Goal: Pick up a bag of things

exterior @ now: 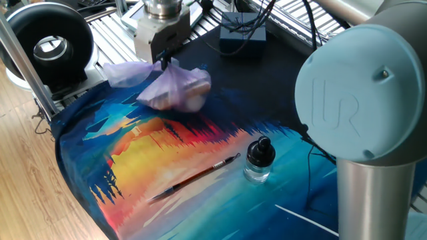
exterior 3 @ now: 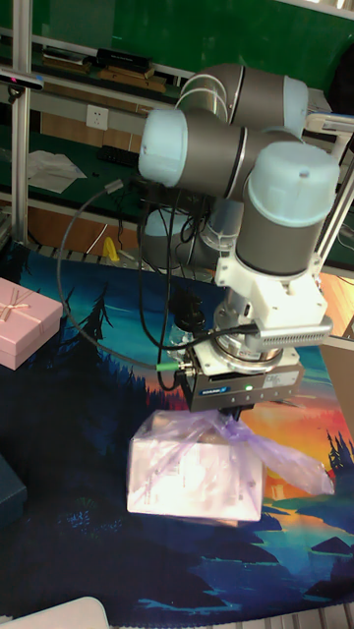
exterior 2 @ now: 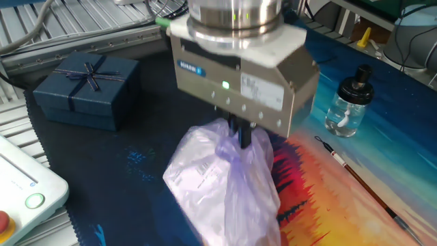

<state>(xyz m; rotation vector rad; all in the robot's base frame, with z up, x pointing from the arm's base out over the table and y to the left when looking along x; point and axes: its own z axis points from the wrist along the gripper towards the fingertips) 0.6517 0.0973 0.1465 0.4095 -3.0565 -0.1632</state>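
— What lies on the painted cloth (exterior: 133,150)?

— A small glass bottle (exterior: 258,161) with a black cap stands upright, and a thin paintbrush (exterior: 193,177) lies just beside it.

— Any boxes?

— A dark navy gift box (exterior 2: 87,90) with a ribbon sits on the black part; a pink box (exterior 3: 27,321) rests at the cloth's edge. A black round device (exterior: 50,45) stands off the cloth.
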